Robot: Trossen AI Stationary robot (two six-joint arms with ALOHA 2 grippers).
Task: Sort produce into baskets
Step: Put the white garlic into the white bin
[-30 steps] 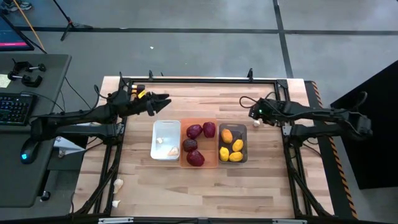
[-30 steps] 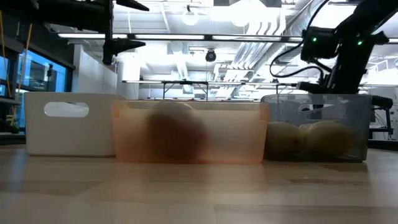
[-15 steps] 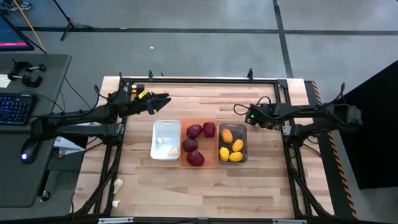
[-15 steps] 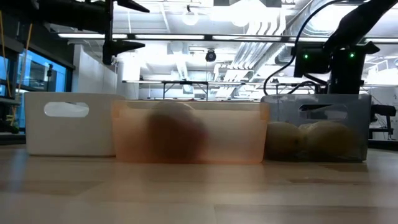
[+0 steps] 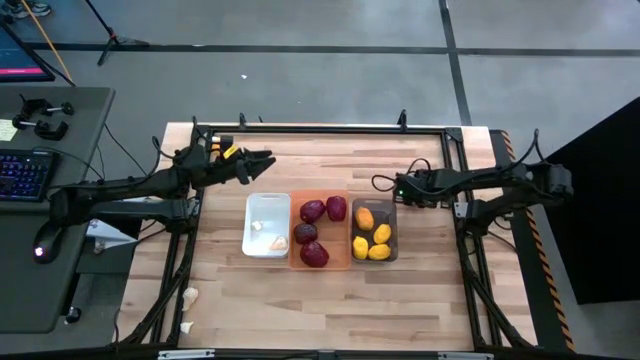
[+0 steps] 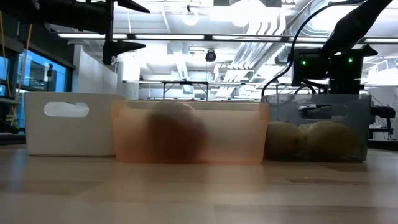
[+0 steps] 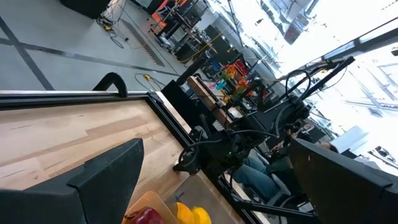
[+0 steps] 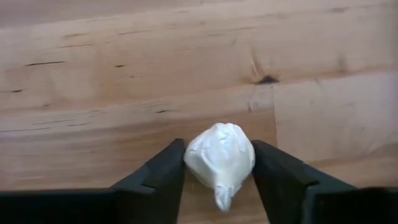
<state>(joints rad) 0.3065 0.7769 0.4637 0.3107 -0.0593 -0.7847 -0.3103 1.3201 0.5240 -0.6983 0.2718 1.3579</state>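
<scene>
Pale wooden table (image 5: 330, 290), white basket (image 5: 266, 224), orange basket (image 5: 320, 232), grey basket (image 5: 374, 232) side by side

Both arms are the same dark, nearly black build: slim tube links with chunkier joint housings. The left arm (image 5: 130, 188) has a yellow tag and a bit of orange on the wrist block just behind its jaws, and its fingers (image 7: 106, 171) are flat matte black slabs with bevelled edges. The right arm (image 5: 500, 185) has a small green light on the wrist housing behind the jaws, plus thin black cables looping off it, easy to spot in the low view too. Its fingers (image 8: 155, 171) are black, wedge-shaped, with smooth inner faces.
</scene>
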